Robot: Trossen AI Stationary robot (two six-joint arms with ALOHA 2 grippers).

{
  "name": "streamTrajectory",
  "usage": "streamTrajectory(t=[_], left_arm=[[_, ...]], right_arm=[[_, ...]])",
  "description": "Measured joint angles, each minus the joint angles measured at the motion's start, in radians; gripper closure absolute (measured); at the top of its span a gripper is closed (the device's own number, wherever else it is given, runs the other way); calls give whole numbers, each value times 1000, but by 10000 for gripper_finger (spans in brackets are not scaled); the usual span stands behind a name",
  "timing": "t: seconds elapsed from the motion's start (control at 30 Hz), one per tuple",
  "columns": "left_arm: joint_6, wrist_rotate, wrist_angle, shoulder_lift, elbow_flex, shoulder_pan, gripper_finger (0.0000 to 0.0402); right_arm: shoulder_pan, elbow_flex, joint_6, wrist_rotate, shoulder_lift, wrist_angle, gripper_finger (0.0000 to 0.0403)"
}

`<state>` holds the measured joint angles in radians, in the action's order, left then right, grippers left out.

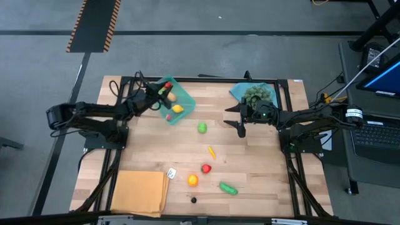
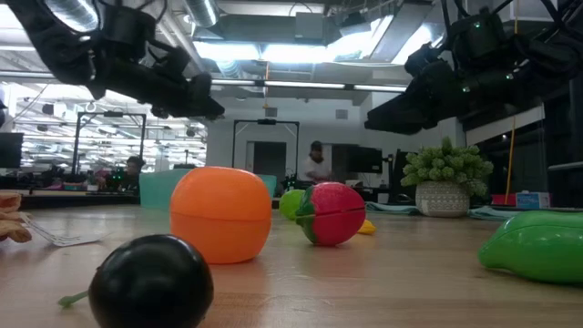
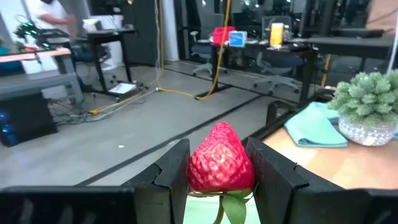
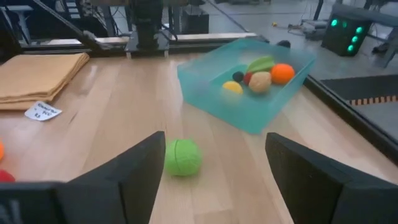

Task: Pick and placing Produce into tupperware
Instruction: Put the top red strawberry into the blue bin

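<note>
Wooden table, near edge to far: one dark berry, one green pod, one orange, one red fruit, one white tag, writing unreadable. Mid-table: one green ball below the partly open, empty right gripper. Far-left: tupperware; above it, left gripper clamps a strawberry.

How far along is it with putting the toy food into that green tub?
Partway. The tub already holds several pieces. The left pincer grips a strawberry above the tub. The right pincer is open near the green ball. Still on the table: orange, red fruit, green pod, black berry.
</note>
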<state>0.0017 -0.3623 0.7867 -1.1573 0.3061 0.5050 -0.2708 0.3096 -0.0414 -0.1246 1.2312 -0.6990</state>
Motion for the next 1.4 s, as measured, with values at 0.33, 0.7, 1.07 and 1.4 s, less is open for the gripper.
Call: streamTrajectory(t=[0.33,0.7,1.07,1.4], left_arm=[[5,157,-95,-160,154,100,273],[78,199,-779,-161,444,133,269],[106,293,-1211,-161,672,166,273],[114,306,-1365,-280,770,175,273]], right_arm=[[0,0,-45,3,0,-18,123],[-1,0,-49,3,0,-16,123],[-1,0,-49,-1,0,-15,123],[-1,0,-49,-1,0,-15,123]])
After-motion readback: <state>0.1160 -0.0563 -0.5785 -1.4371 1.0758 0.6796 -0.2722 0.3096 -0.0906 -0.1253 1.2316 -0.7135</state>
